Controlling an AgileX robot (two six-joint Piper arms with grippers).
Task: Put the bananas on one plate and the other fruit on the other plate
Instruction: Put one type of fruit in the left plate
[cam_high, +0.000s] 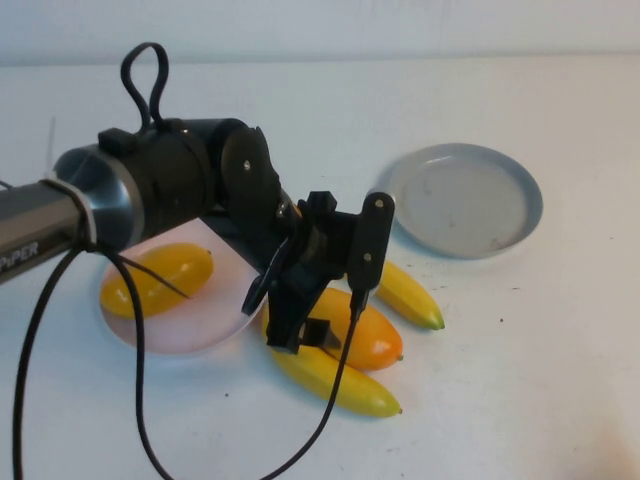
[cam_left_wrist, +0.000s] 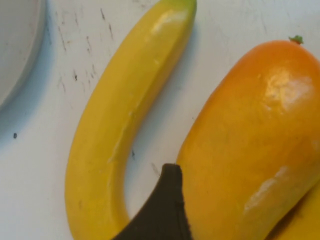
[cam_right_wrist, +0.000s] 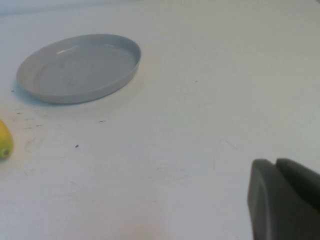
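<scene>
My left gripper (cam_high: 325, 315) is open and points down over the yellow-orange mango (cam_high: 372, 338), one finger on each side of it. In the left wrist view one dark finger (cam_left_wrist: 162, 207) lies against that mango (cam_left_wrist: 255, 150). One banana (cam_high: 335, 378) lies in front of the mango and shows in the left wrist view (cam_left_wrist: 115, 130). The other banana (cam_high: 410, 295) lies behind it. The yellow mango (cam_high: 160, 277) rests on the pink plate (cam_high: 200, 335). The grey-blue plate (cam_high: 465, 198) is empty. My right gripper (cam_right_wrist: 276, 165) is shut and empty, low over bare table, out of the high view.
The left arm's body (cam_high: 150, 190) and its black cable (cam_high: 140, 400) cover part of the pink plate. The right wrist view shows the grey-blue plate (cam_right_wrist: 80, 67) and a banana tip (cam_right_wrist: 4, 141). The table (cam_high: 540, 380) is white.
</scene>
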